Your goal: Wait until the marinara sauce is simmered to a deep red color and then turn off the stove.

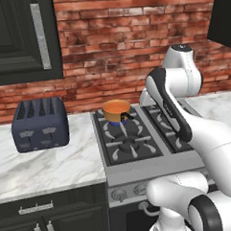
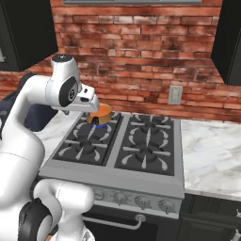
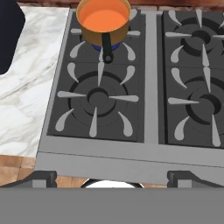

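Note:
The marinara sauce (image 3: 104, 18) is a smooth orange disc filling a small orange saucepan (image 1: 116, 111) with a blue flame under it and a short black handle (image 3: 106, 46). The pan stands on the rear left burner of the grey steel stove (image 3: 148, 151). The stove has black grates and a front row of round knobs (image 2: 141, 201). My gripper (image 3: 113, 179) hovers above the stove's front edge, looking down at the left burners. It is open wide, with nothing between its fingertips (image 3: 41, 177). In the right base view my hand hangs just in front of the saucepan (image 2: 100, 114).
A dark blue-grey toaster (image 1: 40, 123) sits on the marble counter (image 1: 48, 169) left of the stove. A brick wall with an outlet (image 2: 175, 95) runs behind. Dark cabinets hang at the upper left (image 1: 17, 36) and upper right (image 2: 228, 42). More counter (image 2: 212, 155) lies right of the stove.

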Robot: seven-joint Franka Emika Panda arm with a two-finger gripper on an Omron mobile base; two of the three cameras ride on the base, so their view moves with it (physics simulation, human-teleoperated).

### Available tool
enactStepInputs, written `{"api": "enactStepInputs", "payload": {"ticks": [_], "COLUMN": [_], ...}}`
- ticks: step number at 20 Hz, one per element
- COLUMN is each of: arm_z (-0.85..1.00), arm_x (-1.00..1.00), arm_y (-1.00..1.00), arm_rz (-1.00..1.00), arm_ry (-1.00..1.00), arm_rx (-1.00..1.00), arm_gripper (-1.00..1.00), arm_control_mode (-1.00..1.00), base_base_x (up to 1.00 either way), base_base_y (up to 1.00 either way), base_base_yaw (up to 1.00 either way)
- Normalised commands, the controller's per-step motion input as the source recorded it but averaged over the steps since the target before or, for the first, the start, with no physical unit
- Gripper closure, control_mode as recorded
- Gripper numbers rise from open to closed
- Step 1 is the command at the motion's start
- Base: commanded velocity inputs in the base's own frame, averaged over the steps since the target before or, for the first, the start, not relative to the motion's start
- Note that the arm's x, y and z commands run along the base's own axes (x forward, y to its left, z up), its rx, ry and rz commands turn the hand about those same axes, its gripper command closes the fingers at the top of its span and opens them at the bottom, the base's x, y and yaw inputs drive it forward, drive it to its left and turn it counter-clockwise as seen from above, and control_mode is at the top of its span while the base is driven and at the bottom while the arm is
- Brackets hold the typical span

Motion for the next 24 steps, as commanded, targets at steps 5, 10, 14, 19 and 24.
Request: {"api": "enactStepInputs", "payload": {"ticks": [5, 10, 14, 19, 24], "arm_z": [0.00, 0.00, 0.00, 0.00, 0.00], "arm_x": [0.00, 0.00, 0.00, 0.00, 0.00], "arm_y": [0.00, 0.00, 0.00, 0.00, 0.00], "arm_rz": [0.00, 0.00, 0.00, 0.00, 0.00], "arm_ry": [0.00, 0.00, 0.00, 0.00, 0.00], "arm_rx": [0.00, 0.00, 0.00, 0.00, 0.00], "arm_gripper": [-1.00, -1.00, -1.00, -1.00, -1.00], "arm_control_mode": [-1.00, -1.00, -1.00, -1.00, -1.00], "base_base_x": [0.00, 0.00, 0.00, 0.00, 0.00], "base_base_y": [0.00, 0.00, 0.00, 0.00, 0.00], "base_base_yaw": [0.00, 0.00, 0.00, 0.00, 0.00]}}
